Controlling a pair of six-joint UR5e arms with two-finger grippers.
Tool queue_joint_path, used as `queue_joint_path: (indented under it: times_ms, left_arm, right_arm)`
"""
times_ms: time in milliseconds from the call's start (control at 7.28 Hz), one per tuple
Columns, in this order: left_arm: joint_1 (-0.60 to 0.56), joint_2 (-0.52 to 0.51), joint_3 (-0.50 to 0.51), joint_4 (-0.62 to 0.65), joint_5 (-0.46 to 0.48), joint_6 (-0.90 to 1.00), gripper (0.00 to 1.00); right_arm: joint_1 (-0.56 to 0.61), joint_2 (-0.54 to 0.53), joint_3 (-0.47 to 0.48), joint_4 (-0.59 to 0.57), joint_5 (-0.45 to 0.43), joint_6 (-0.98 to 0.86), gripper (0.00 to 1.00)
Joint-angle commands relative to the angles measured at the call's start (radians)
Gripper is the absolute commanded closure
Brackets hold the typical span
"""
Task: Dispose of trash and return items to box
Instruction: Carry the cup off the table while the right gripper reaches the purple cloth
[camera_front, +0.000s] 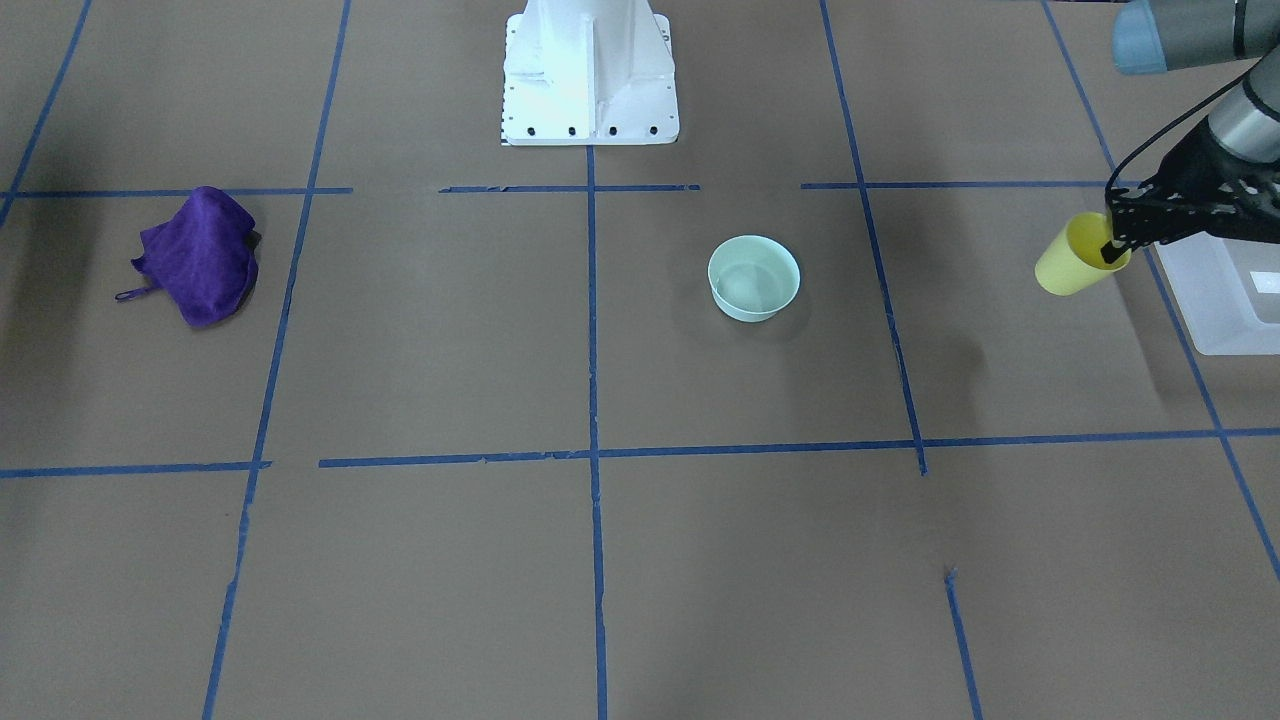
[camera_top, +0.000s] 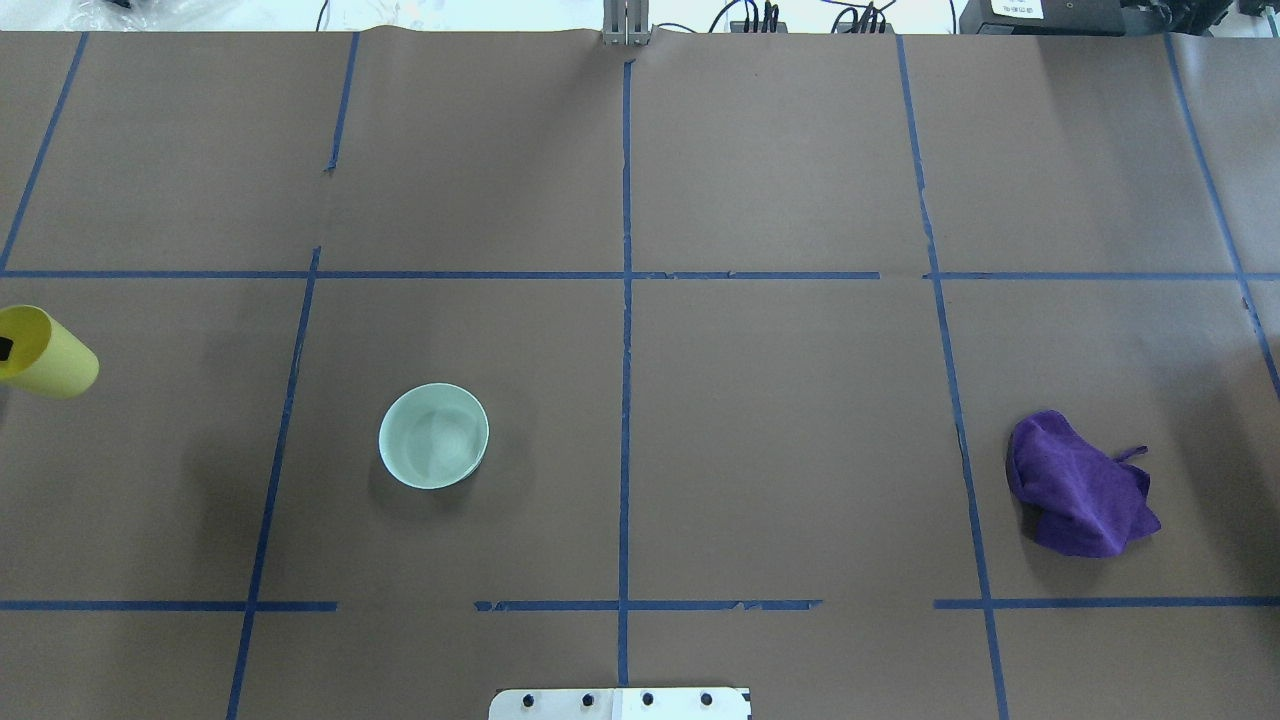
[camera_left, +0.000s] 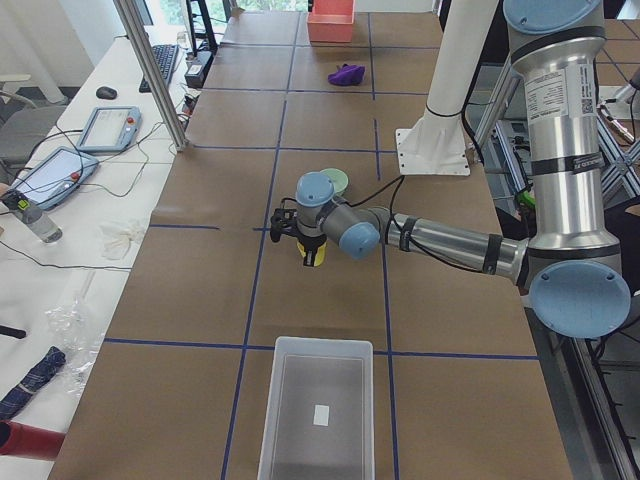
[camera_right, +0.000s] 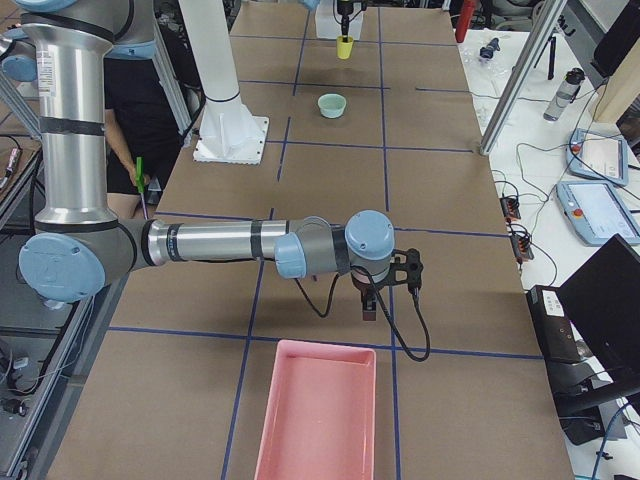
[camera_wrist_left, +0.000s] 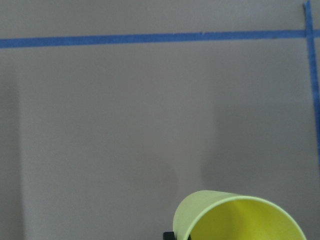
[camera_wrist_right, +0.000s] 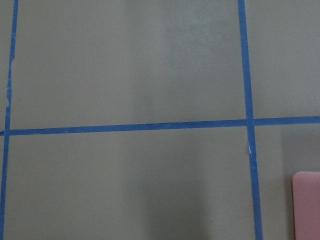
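The cup (camera_front: 1070, 268) is small, bright yellow, smooth plastic, tapered and without a handle. The left gripper (camera_front: 1115, 250) holds it clear of the brown paper-covered table (camera_front: 600, 560), pinching its wall at the rim with one black finger inside the mouth. In the front-facing view the cup is tilted. Its long axis runs from the mouth at about 2 o'clock down to the closed base at about 8 o'clock. From overhead it sits at the 9 o'clock edge, with the mouth toward 9 and the base toward 4.

The box (camera_front: 1205, 300) is a frosted, translucent rectangular bin with rounded corners. It sits just beside the cup toward 3 o'clock in the front-facing view and does not show in the overhead view. The left side view shows most of its outline, with a small white label on its floor.

A round, glossy pale-green bowl (camera_front: 753, 278) stands upright near the table's centre. A crumpled purple cloth (camera_front: 200, 255) lies well apart from it, toward 9 o'clock.

Only the right side view shows the right gripper (camera_right: 370, 300), which hangs near a shallow pink tray (camera_right: 315, 420). Whether its jaws are spread or pressed together cannot be told.
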Motion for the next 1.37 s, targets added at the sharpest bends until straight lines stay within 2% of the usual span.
queue_joint_path:
  times_ms: [0,137,275,549,687,962,1236]
  left_arm:
    - [-0.135,-0.091,-0.017,0.214,0.006,0.202,1.0]
    - [-0.179,-0.127,-0.017,0.269,0.057,0.259,1.0]
    - [-0.228,-0.159,-0.007,0.334,0.083,0.344,1.0]
    - [-0.308,-0.205,0.012,0.408,0.085,0.468,1.0]
    - [-0.334,-0.207,0.03,0.408,0.085,0.505,1.0]
    - [-0.351,-0.21,0.038,0.409,0.085,0.549,1.0]
    - [-0.354,-0.212,0.053,0.408,0.085,0.563,1.0]
  right_arm:
    - [-0.144,-0.056,0.033,0.161,-0.061,0.205,0.0]
    - [-0.245,-0.089,0.107,0.161,-0.14,0.29,0.0]
    - [-0.323,-0.102,0.175,0.161,-0.154,0.404,0.0]
    - [-0.524,-0.163,0.299,0.16,-0.292,0.536,0.0]
    - [-0.574,-0.177,0.306,0.16,-0.305,0.543,0.0]
    - [-0.78,-0.173,0.306,0.16,-0.476,0.627,0.0]
    - [-0.844,-0.168,0.308,0.16,-0.5,0.635,0.0]
